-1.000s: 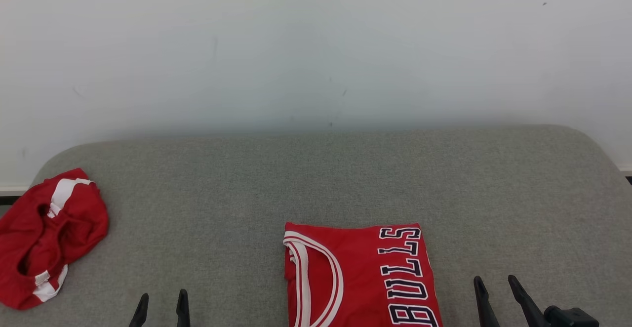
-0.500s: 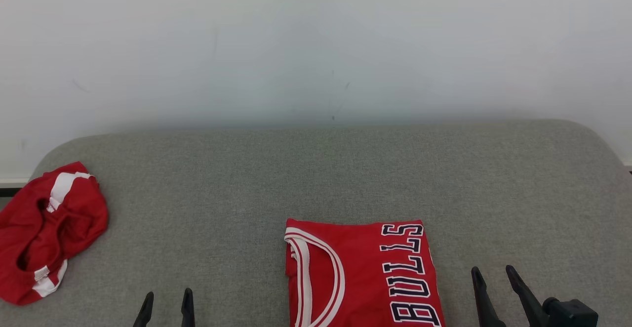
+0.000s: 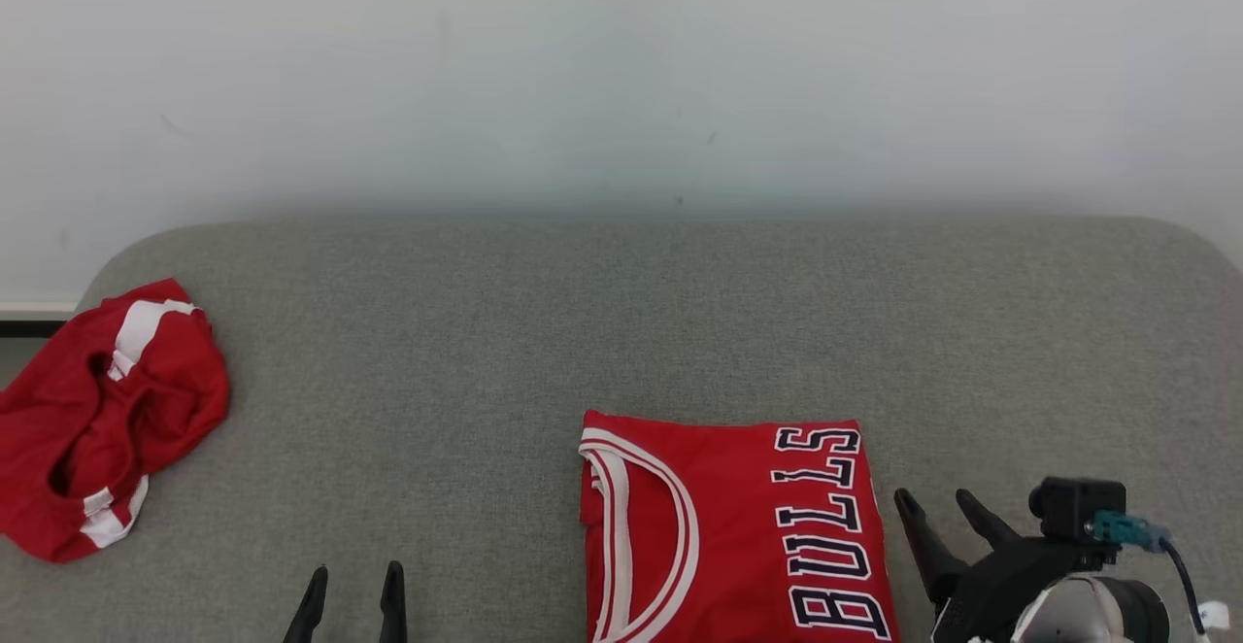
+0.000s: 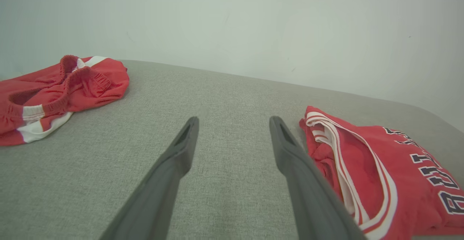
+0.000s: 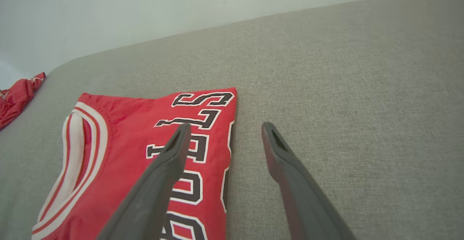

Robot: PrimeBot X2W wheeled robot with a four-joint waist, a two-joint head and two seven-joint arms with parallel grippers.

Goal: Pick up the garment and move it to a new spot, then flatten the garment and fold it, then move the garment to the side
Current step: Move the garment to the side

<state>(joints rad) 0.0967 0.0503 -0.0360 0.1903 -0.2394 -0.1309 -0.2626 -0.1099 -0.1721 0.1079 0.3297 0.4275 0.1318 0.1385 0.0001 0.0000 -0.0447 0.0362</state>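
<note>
1. We see the red jersey [image 3: 728, 536] folded into a neat rectangle on the grey fabric-covered tabletop [image 3: 621, 332]. It lies at the near edge, a little right of centre. Its white-trimmed neckline faces left and the dark "BULLS" lettering runs along its right side.
2. Our right pincer [image 3: 937, 505] sits just beside the jersey's right edge, its two dark fingers spread and pinching nothing. In the right wrist view one finger hangs over the lettering and the other over bare grey fabric, with the jersey's edge between them. We cannot tell whether either tip touches the cloth.
3. Our left pincer [image 3: 353, 590] is at the near edge to the left of the jersey and apart from it, its fingers likewise spread and empty.
4. Crumpled red shorts [image 3: 107, 410] with white stripes lie at the tabletop's left edge, well apart from the jersey and both pincers.
5. A plain pale wall [image 3: 621, 70] stands behind the tabletop.
</note>
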